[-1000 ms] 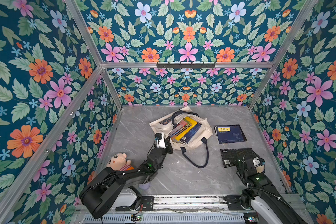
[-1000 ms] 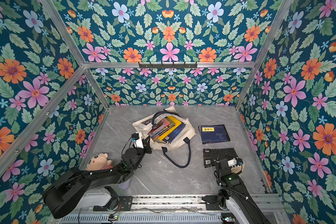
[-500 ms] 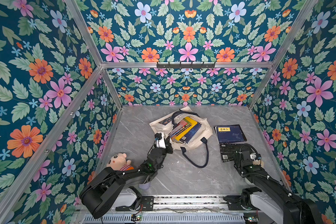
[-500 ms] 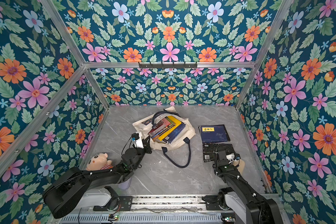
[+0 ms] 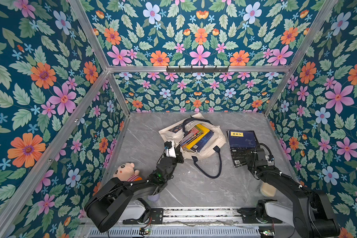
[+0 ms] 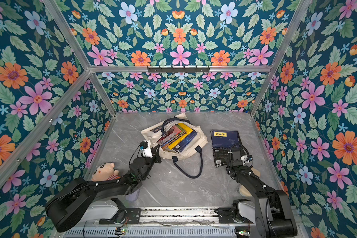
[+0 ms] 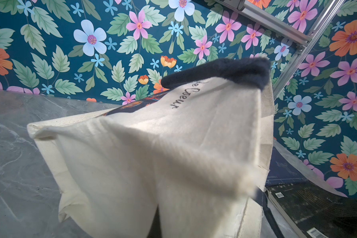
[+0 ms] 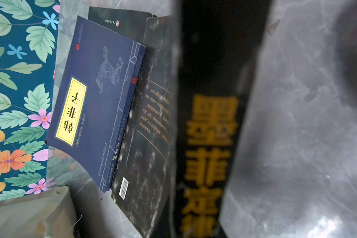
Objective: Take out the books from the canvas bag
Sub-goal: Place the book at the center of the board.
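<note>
The cream canvas bag (image 5: 216, 138) (image 6: 200, 137) lies mid-table with its mouth open toward me, and several books (image 5: 198, 139) (image 6: 178, 138) are fanned inside it. My left gripper (image 5: 178, 153) (image 6: 156, 153) is shut on the bag's near left rim; the cloth (image 7: 153, 154) fills the left wrist view. To the right a navy book (image 5: 242, 139) (image 8: 95, 99) lies flat. Against its near edge lies a black book (image 5: 240, 157) (image 6: 221, 157), and my right gripper (image 5: 254, 156) (image 6: 234, 157) is shut on its spine (image 8: 210, 134).
A plush doll (image 5: 126, 171) lies by the left wall beside my left arm. One navy handle (image 5: 212, 167) loops out over the table toward me. A lilac cup (image 5: 153, 197) and a cream object (image 5: 268, 189) sit under the arms near the front rail. Flowered walls close three sides.
My right arm has carried the black book away from the front edge until it rests against the navy book. The left arm and the bag have not moved.
</note>
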`<state>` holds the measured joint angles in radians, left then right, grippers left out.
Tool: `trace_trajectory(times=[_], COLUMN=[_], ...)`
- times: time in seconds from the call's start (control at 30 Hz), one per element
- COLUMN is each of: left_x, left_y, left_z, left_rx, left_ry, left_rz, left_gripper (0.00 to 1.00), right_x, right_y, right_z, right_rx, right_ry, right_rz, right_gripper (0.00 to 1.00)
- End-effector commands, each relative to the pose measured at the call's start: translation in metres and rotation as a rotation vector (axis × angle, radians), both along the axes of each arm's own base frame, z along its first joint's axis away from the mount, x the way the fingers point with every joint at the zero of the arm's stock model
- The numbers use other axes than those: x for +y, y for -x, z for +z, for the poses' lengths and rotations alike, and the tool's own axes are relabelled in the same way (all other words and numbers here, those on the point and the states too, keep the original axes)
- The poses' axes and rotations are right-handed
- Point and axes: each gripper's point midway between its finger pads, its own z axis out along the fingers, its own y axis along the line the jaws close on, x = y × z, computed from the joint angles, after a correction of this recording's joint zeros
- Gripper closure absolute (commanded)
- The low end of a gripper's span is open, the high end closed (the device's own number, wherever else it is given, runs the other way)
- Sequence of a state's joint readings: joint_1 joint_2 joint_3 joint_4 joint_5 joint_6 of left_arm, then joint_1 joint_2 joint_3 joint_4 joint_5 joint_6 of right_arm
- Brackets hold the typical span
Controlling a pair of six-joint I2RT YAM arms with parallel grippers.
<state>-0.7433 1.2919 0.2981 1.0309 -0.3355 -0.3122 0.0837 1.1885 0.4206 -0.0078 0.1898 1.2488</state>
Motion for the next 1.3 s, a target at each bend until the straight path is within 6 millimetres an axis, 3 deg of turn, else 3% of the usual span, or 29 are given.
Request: trace_trajectory(times=[0.0, 0.5, 0.7, 0.93, 1.1, 1.27], left_x=[-0.001, -0.001, -0.001, -0.002, -0.002, -0.002], left_y=[-0.001, -0.002, -0.001, 0.000, 0.003, 0.006], left_z=[0.007, 0.008, 0.008, 0.010, 0.013, 0.014], left_rx=[-0.017, -0.018, -0.018, -0.020, -0.034, -0.043], left_ry=[0.017, 0.018, 0.018, 0.031, 0.036, 0.034], left_rz=[-0.002, 0.000, 0.002, -0.010, -0.022, -0.037], left_gripper=[1.00, 1.00, 1.00, 1.00, 1.00, 1.00], right_x=[0.002, -0.002, -0.001, 0.024, 0.067, 0.122], right_y=[-0.004, 0.027, 0.039, 0.026, 0.017, 0.006], right_z=[0.004, 0.020, 0.034, 0.064, 0.093, 0.111], right_rx=[-0.006, 0.044, 0.039, -0.113, -0.183, -0.255], right_ry=[0.000, 0.019, 0.018, 0.004, 0.146, 0.139], right_rz=[0.023, 0.024, 0.039, 0.206, 0.388, 0.557], right_gripper=[0.80, 0.01, 0.01, 0.01, 0.01, 0.05])
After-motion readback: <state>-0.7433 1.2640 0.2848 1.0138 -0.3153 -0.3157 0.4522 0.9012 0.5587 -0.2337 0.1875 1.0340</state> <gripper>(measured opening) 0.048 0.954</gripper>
